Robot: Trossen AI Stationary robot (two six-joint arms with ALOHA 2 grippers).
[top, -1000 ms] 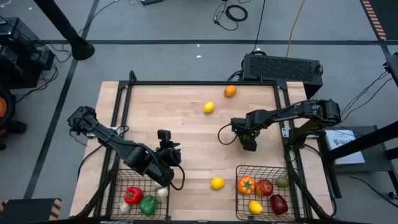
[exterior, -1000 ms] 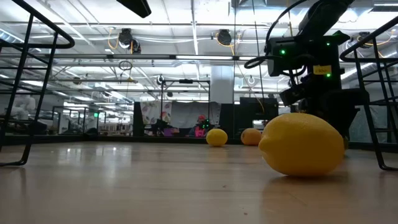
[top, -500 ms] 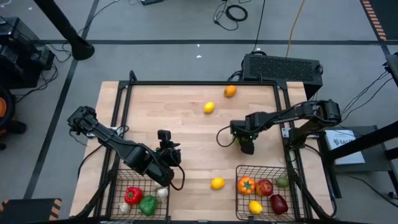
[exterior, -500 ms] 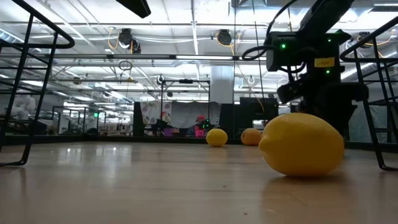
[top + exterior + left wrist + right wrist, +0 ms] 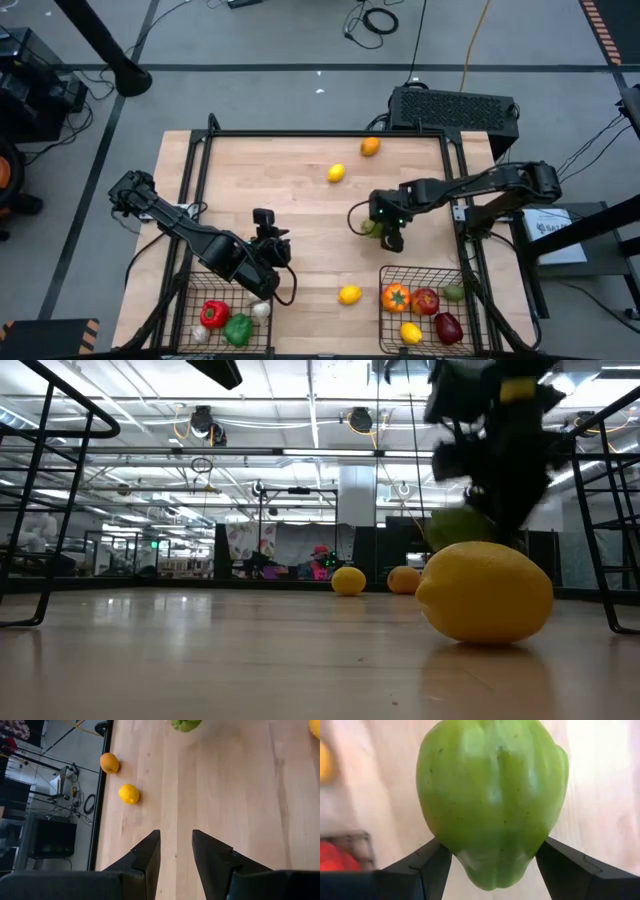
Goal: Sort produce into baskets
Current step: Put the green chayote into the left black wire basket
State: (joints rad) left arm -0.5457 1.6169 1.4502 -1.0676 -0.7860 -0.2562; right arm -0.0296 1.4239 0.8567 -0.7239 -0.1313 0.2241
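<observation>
My right gripper [image 5: 383, 232] is shut on a green pepper [image 5: 492, 800] over the middle right of the table; the pepper [image 5: 455, 526] shows above the near lemon [image 5: 485, 592] in the low view. Two black wire baskets stand at the near edge. The left one [image 5: 190, 290] holds a red pepper, a green pepper and garlic. The right one [image 5: 400, 272] holds an orange tomato, red apples and a lemon. My left gripper [image 5: 175, 852] waits above the left basket, open, with nothing between its fingers. My right gripper pinches the green pepper between its two fingers, one on each side [image 5: 445, 847] near one end of it. The fingers come from above, pointing steeply down. The pepper is lifted clear of the table.
Loose on the wood lie a lemon [image 5: 349, 294] between the baskets, another lemon [image 5: 336, 172] and an orange [image 5: 370, 146] toward the far edge. A black frame [image 5: 320, 134] rims the table. Bare wood lies in the middle.
My right gripper has risen and gone a little toward the table's left, tipping as it went. The green pepper has come up with it, off the table, and now shows above the near lemon in the low view.
</observation>
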